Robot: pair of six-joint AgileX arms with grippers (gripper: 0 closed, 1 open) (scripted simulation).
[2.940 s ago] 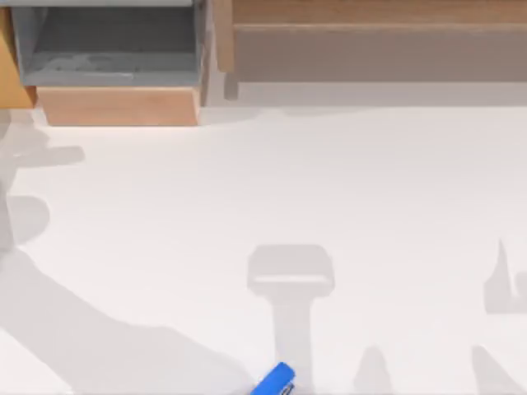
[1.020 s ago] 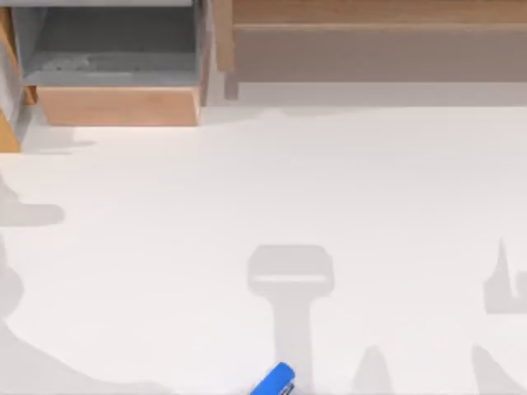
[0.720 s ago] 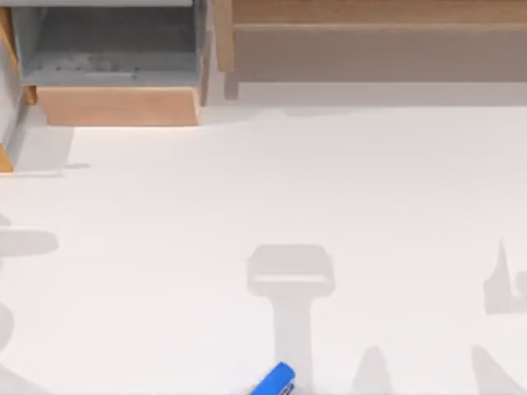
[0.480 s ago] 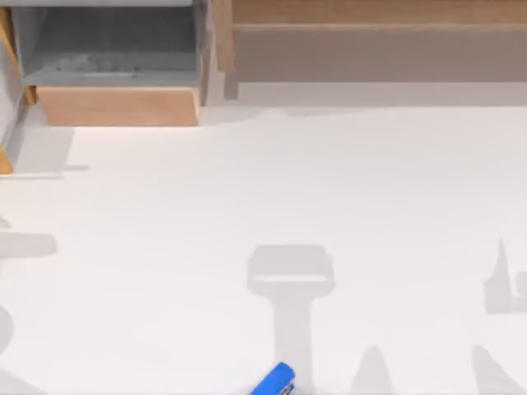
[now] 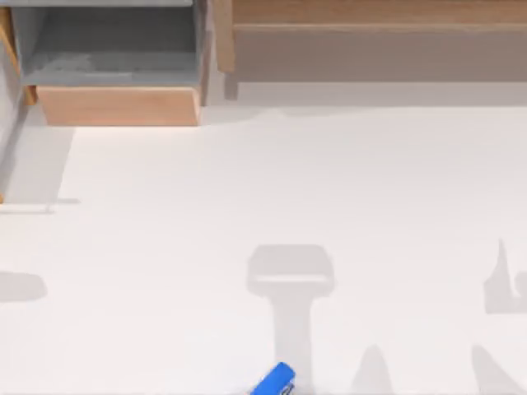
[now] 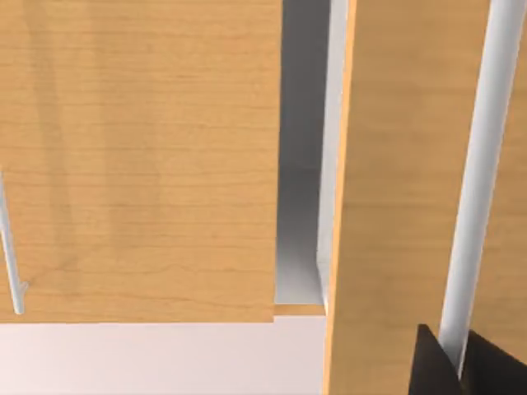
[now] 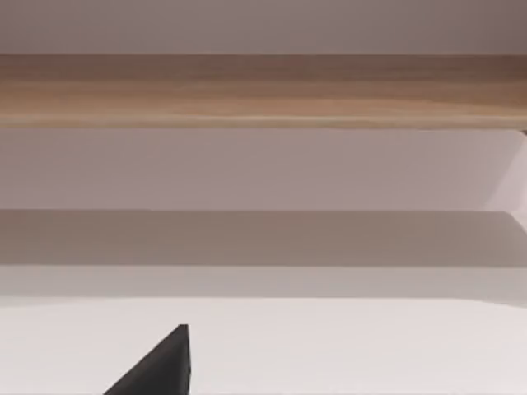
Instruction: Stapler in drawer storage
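Note:
The blue stapler (image 5: 274, 381) lies at the table's front edge, near the middle, with no gripper by it. An open compartment stands at the back left, showing its grey interior behind a light-wood front panel. In the left wrist view my left gripper (image 6: 453, 366) has its dark fingertips (image 6: 426, 366) on either side of a white handle bar (image 6: 473, 181), shut on it. That bar belongs to a near wooden panel (image 6: 395, 206). A dark part of my right gripper (image 7: 160, 369) faces the long shelf.
A long wooden shelf unit (image 5: 370, 33) runs along the back right. A thin wooden edge (image 5: 2, 196) and a grey strip (image 5: 33, 156) show at the table's left side. A second wooden panel (image 6: 140, 164) with its own handle sits farther back.
The wooden edge at the table's left side has slid from beside the open compartment toward the front. The shadows on the left shifted with it. The stapler has not moved, but the drawer has come further open.

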